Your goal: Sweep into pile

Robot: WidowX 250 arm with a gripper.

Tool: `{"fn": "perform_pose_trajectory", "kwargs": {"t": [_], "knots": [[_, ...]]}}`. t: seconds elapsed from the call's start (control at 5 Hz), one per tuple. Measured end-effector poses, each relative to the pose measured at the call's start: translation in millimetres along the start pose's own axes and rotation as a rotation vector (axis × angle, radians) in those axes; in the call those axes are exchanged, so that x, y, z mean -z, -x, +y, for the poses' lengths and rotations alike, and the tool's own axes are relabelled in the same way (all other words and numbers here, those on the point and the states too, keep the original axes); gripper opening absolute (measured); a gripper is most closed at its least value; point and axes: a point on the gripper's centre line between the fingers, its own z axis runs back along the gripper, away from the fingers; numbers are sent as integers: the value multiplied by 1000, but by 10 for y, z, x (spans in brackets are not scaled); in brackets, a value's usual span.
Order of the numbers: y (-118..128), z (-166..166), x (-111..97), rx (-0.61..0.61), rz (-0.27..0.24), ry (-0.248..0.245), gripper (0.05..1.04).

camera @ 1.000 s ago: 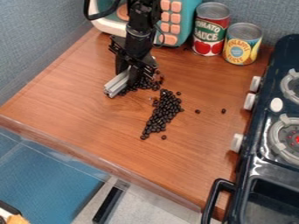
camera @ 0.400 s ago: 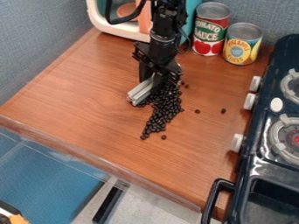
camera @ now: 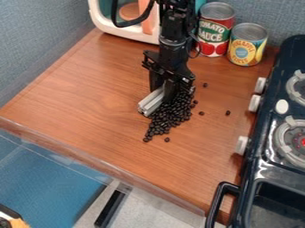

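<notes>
Grey bar meets dark beans off the stove's knob side

The gripper (camera: 162, 91) hangs over the wooden counter (camera: 89, 89), out from the knob side of the stove (camera: 268, 164). Its fingers are closed on a grey bar (camera: 150, 102), parted only by what they pinch. The bar slants down to the counter, at the edge of the pile of dark beans (camera: 168, 115) that faces away from the stove.

The pile lies well apart from the stove, a dense heap tapering to a narrow tail. Four loose beans sit outside it (one, a lone straggler (camera: 227, 112), is nearest the stove).

Near the stove's rear corner stands the yellow-labelled can (camera: 246, 46); the red-labelled can (camera: 215, 33) is farther from the stove, and the cream-and-teal toy appliance (camera: 113, 29) farther still.
</notes>
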Motion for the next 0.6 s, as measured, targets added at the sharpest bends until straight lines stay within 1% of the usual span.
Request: {"fn": "perform_pose_trajectory", "kwargs": {"t": [0.2,0.4,0.6], "knots": [[-31,209,-198,-85,-40,26,375],[-51,564,-533,-205,-113,51,375],[-36,827,-714,-290,-140,76,375]]}}
